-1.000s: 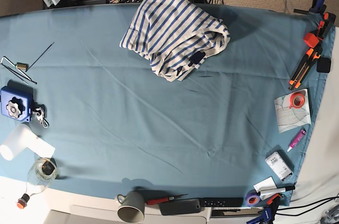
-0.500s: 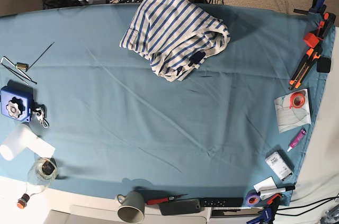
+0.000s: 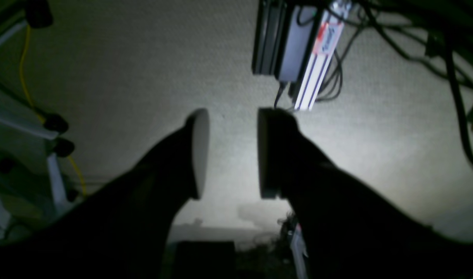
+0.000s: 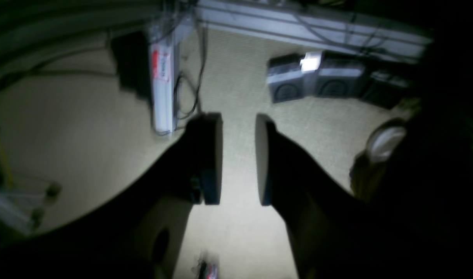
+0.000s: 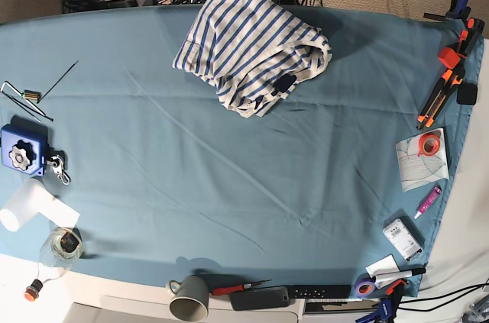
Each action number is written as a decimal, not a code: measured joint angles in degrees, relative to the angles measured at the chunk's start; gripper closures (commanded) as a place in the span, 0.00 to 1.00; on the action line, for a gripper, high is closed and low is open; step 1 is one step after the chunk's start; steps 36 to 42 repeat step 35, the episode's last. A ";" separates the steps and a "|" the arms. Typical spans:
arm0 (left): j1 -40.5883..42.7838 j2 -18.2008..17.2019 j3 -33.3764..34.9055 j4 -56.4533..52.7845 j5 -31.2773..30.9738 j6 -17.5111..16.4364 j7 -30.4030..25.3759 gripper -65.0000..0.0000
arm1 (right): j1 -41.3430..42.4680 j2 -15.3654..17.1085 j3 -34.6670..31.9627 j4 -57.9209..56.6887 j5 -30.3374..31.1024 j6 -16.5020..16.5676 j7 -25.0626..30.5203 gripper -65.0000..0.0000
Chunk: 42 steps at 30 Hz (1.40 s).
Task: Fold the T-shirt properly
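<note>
The blue-striped white T-shirt [image 5: 252, 52] lies crumpled in a heap near the table's far edge.

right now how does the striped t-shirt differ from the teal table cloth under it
The white, blue-striped T-shirt is bunched in a crumpled heap; the plain teal table cloth lies spread nearly flat with light creases. The T-shirt covers only a patch near the far edge; the table cloth spans almost the whole table. Both are soft fabric, and neither hand touches them.

Teal table cloth [image 5: 229, 185] carries bunched T-shirt [image 5: 252, 44], apparently tools [image 5: 443, 82].
</note>
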 measured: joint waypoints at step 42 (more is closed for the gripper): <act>-5.05 9.75 -0.04 -16.81 13.07 4.94 -34.60 0.70 | 15.82 1.51 0.07 -22.32 11.04 -11.61 12.83 0.76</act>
